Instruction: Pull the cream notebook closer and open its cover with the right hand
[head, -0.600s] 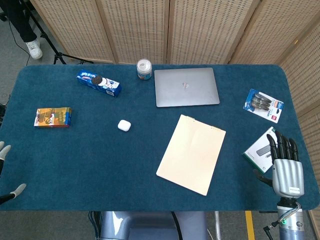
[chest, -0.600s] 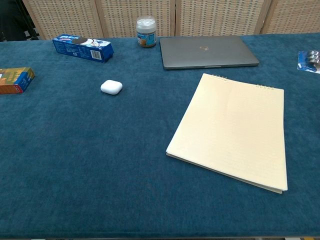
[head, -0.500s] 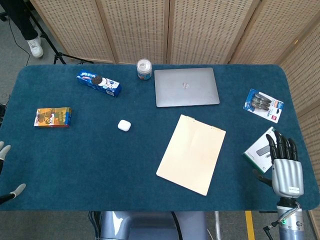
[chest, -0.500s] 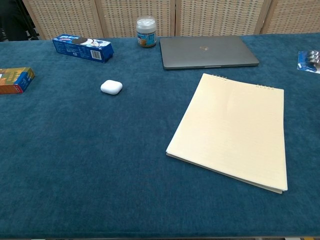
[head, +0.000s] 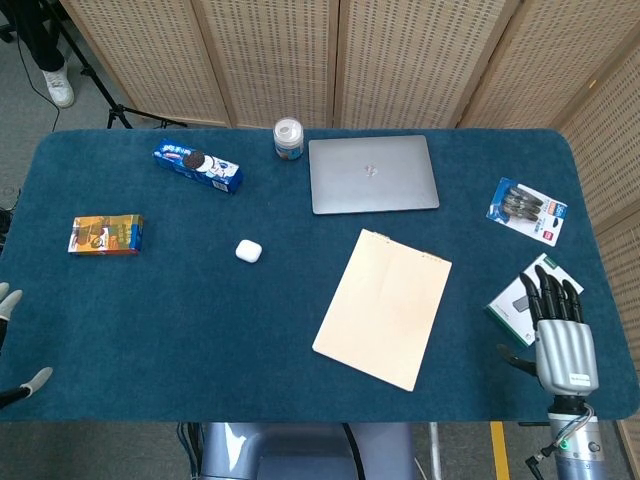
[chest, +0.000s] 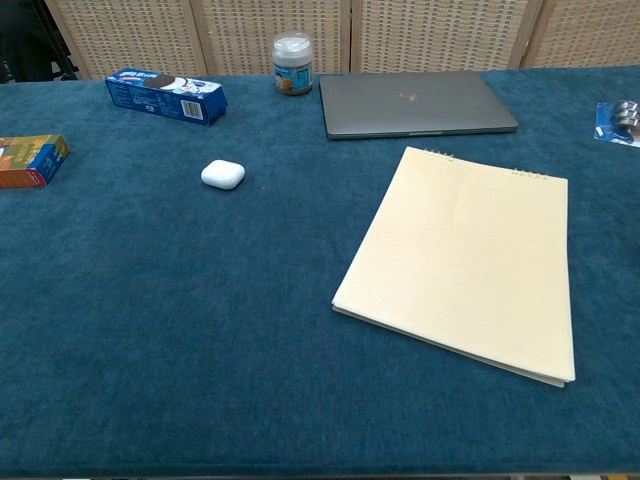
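Dark fingers (head: 553, 292) of the right hand (head: 562, 335) lie straight, slightly apart, empty — shifted a little toward the flat cream spiral-bound notebook (head: 383, 306), still well right of it, overlapping a green-edged box (head: 515, 298). Left hand (head: 12, 340): pale tips only, far left, state unclear.

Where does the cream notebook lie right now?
The closed cream spiral notebook lies flat right of table centre, just in front of the grey closed laptop, apart from it.
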